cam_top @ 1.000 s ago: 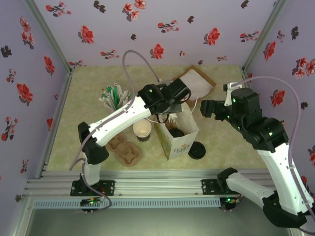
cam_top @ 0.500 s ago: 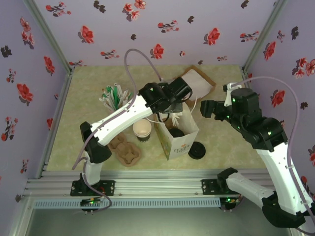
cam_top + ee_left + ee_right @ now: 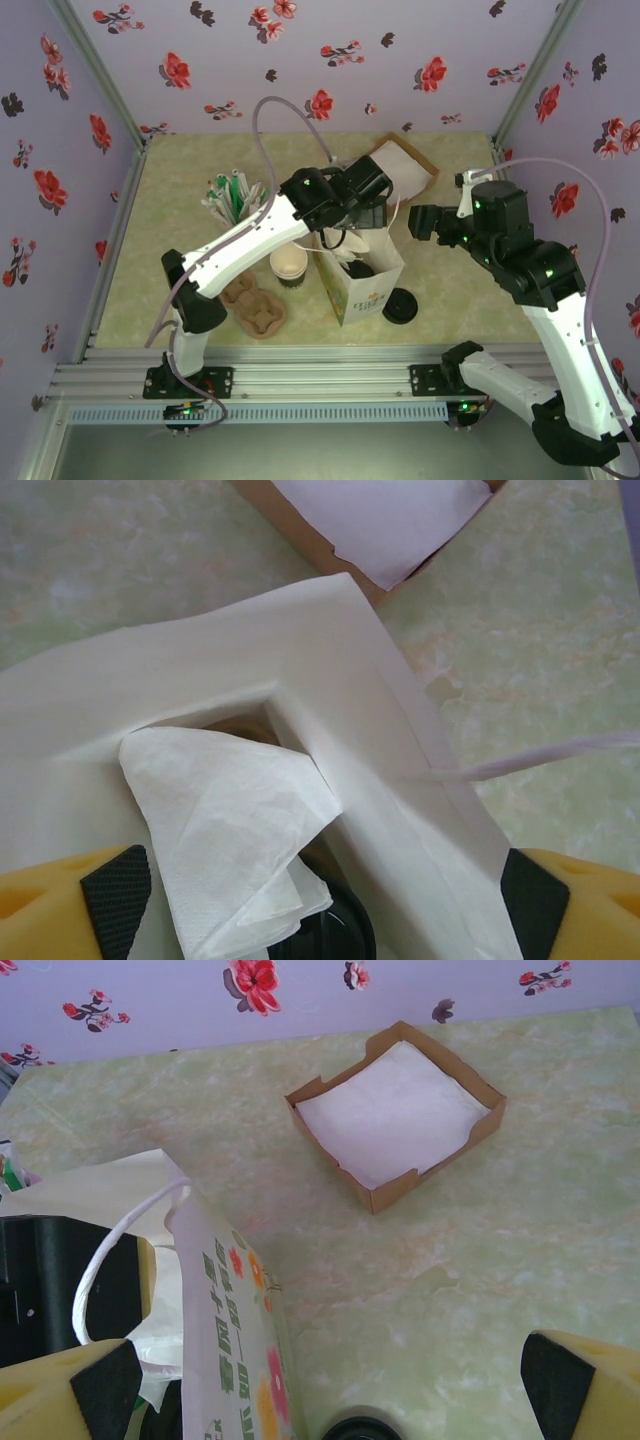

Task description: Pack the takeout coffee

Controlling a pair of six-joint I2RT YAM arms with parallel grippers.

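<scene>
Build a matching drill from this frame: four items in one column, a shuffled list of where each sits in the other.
Items:
1. white napkin
2. loose black lid
3. open paper cup
4. napkin tray

Places:
A. just left of the paper bag
B. in the bag's mouth
C. behind the bag, at the far end
D. just right of the bag

Pairs: 1-B, 2-D, 3-A, 4-C

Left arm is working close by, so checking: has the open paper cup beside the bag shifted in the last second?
No. The paper cup keeps the same spot relative to the pulp carriers and the bag.
</scene>
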